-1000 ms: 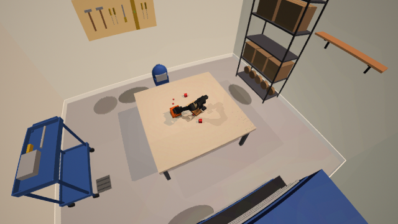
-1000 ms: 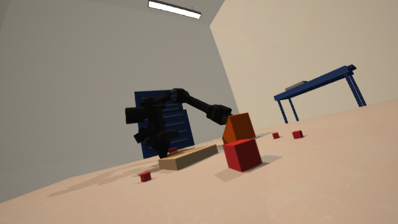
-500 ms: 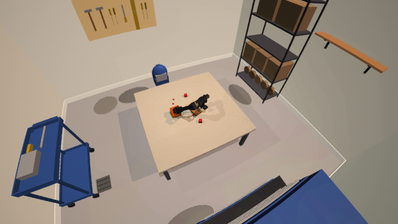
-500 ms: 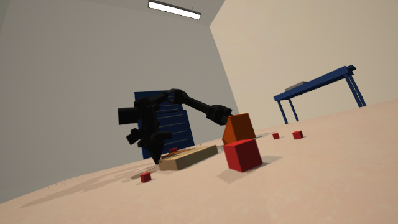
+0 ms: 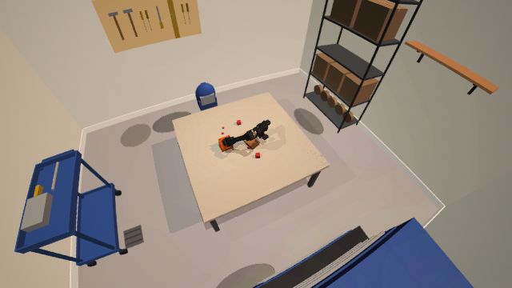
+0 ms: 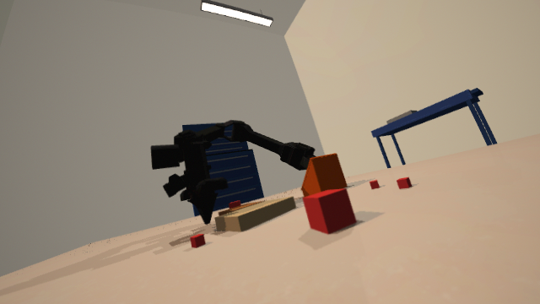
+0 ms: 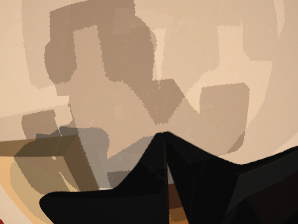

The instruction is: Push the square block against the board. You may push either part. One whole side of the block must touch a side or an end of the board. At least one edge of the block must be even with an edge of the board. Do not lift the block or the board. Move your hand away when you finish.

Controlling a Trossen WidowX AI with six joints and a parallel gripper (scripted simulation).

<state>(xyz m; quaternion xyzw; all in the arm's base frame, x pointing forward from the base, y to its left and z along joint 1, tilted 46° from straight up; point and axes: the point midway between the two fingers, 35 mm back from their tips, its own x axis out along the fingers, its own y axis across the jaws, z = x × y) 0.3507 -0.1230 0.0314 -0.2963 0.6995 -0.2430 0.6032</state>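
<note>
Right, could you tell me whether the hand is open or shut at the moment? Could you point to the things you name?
Shut: in the wrist view, the hand's (image 6: 207, 222) (image 7: 164, 133) fingertips meet at the front.

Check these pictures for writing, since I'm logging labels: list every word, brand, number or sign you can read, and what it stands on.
None can be read.
The cardboard boxes, blue cart and red cubes show no legible text.

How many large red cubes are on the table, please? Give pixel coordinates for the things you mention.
2. One red cube (image 5: 238, 122) lies toward the blue helmet's side; another red cube (image 5: 258, 155) is across the arm from it. The arm could hide more.
</note>
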